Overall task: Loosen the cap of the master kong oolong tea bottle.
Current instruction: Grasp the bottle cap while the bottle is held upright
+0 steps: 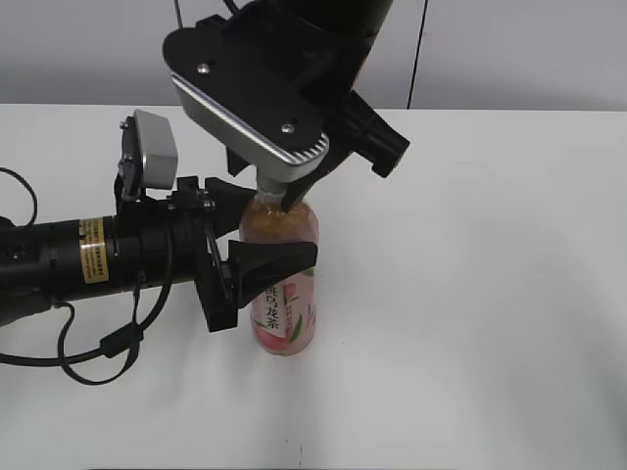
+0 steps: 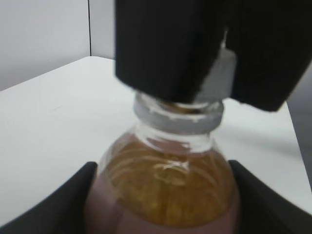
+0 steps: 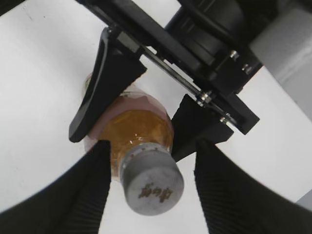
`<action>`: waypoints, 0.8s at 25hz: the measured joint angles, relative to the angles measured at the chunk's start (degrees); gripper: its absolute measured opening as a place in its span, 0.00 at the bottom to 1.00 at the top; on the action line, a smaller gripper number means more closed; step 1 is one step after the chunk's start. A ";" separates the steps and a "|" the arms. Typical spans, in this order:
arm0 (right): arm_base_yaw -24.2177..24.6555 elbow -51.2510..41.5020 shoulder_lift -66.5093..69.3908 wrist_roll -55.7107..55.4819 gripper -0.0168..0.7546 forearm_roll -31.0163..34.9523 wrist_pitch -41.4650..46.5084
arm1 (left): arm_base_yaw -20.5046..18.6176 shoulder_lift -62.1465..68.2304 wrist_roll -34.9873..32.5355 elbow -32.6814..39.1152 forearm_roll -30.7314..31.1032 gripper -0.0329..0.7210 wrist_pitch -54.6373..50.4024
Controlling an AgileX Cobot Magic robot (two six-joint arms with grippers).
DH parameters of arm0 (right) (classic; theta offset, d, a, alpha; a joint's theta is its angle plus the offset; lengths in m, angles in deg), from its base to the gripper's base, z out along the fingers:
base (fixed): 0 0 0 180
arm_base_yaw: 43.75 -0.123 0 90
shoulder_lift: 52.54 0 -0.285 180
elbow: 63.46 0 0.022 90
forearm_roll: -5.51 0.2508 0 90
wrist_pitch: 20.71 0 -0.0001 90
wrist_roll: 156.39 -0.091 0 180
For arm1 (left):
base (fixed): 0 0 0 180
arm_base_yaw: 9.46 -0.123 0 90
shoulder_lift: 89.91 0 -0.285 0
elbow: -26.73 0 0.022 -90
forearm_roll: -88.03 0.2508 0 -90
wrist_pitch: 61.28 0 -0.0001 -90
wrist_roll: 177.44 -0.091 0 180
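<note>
The master kong oolong tea bottle [image 1: 286, 305] stands upright on the white table, with amber tea and a pink peach label. My left gripper [image 1: 257, 227] reaches in from the left and is shut on the bottle's shoulder; its black jaws press both sides in the left wrist view [image 2: 163, 195]. My right gripper [image 1: 279, 201] comes down from above. In the right wrist view its two ribbed fingers [image 3: 152, 165] straddle the white cap [image 3: 152, 187] with a small gap on each side. The cap, with a dark mark on top, sits on the neck. It shows between the fingers in the left wrist view [image 2: 219, 83].
The left arm's black body and cable [image 1: 88, 352] lie along the table's left side. The white table [image 1: 490, 323] stretches right and forward of the bottle. A grey wall [image 1: 519, 49] stands behind.
</note>
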 joint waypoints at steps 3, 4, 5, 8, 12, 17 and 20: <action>0.00 0.00 0.00 -1.56 0.59 -0.06 0.00 | 0.00 0.00 0.04 0.00 -0.06 0.66 -0.05; 0.00 0.00 0.00 -2.15 0.60 -0.12 0.00 | 0.00 0.00 0.04 0.00 -0.06 0.66 -0.05; 0.00 0.00 0.00 -2.94 0.60 -0.12 -0.02 | 0.00 0.00 0.04 0.00 -0.06 0.66 -0.05; 0.00 0.00 0.00 -8.33 0.61 -0.12 -0.07 | 0.00 0.00 0.04 0.00 -0.11 0.66 -0.06; 0.00 0.00 0.00 -22.21 0.62 -0.82 -0.68 | 0.00 0.00 0.04 0.00 -0.10 0.66 -0.06; 0.00 0.00 0.00 -33.05 0.62 -2.60 -5.00 | 0.00 0.00 0.64 0.00 -0.84 0.66 -0.38; 0.00 0.00 0.00 -35.84 0.62 -2.05 -5.37 | 0.00 0.00 0.62 0.00 -0.96 0.66 -0.45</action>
